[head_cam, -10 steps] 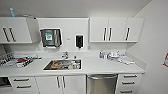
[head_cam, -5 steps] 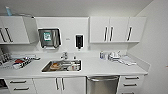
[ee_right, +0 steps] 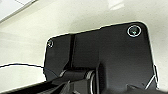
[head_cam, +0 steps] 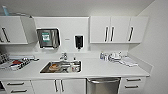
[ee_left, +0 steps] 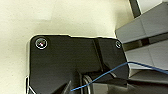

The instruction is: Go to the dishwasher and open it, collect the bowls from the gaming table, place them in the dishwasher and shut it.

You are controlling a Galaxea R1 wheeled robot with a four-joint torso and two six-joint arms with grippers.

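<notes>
Head view: closed dishwasher (head_cam: pixel 103 85) under counter (head_cam: pixel 100 68) beside sink (head_cam: pixel 61 67), wrist views pale floor, gripper openings unclear

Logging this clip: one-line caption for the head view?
Kitchenette counter with sink, closed steel dishwasher below, white cabinets above.

We see the dishwasher (head_cam: pixel 103 85) built in under the white surface (head_cam: pixel 105 68), below and to the right of the steel sink (head_cam: pixel 61 67); its brushed grey front is shut, with a horizontal bar handle along the top edge
</notes>
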